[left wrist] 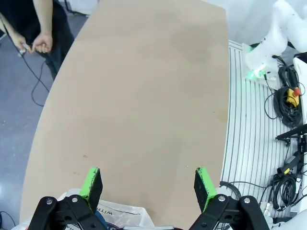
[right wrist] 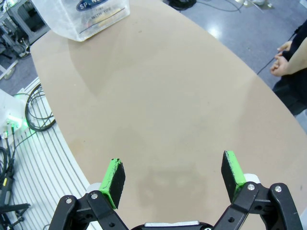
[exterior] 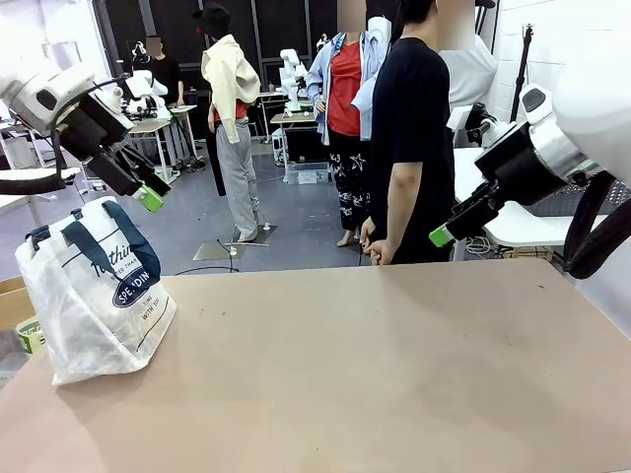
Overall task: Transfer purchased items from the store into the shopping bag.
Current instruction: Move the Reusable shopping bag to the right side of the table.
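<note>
The shopping bag [right wrist: 81, 17] is cut off by the right wrist view's top edge.

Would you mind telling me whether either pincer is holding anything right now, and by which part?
Nothing is held. The left pincer and the right pincer are both open with nothing between their pads, raised above the table.

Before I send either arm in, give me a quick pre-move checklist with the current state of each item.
1. Left gripper open, nothing in it: ok.
2. Right gripper open, nothing in it: ok.
3. Bag upright on the table, below the left gripper: ok.
4. Bag mouth open enough to drop items in: cannot tell.
5. Basket and items on the table: not ok, none in sight.
6. Person's hand at the far edge, off the table: ok.
</note>
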{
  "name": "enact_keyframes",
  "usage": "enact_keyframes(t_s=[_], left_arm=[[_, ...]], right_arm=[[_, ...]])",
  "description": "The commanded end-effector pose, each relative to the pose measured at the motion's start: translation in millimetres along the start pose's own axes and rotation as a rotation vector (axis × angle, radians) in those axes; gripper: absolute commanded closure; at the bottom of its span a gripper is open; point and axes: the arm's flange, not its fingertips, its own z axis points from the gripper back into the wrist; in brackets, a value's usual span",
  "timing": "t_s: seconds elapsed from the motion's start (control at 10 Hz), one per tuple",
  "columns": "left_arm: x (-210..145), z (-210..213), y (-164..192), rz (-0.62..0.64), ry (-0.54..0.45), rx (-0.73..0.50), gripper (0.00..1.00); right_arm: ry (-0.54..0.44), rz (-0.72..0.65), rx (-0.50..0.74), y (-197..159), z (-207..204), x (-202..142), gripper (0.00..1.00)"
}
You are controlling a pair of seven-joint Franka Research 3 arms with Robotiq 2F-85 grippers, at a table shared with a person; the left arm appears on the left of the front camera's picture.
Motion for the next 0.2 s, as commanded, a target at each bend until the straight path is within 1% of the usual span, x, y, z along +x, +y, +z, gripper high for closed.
enact_keyframes(t_s=[0.0, 0.1], left_arm=[[2.0, 3.8, 1.0, 0.011, 0.005, -0.009, 0.00], [2.0, 3.8, 1.0, 0.011, 0.005, -0.009, 0.00]], right_arm=[[0.014, -0.006, 0.002, -0.4, -1.2, 1.4, 0.00], [0.014, -0.006, 0.002, -0.4, -1.2, 1.4, 0.00]])
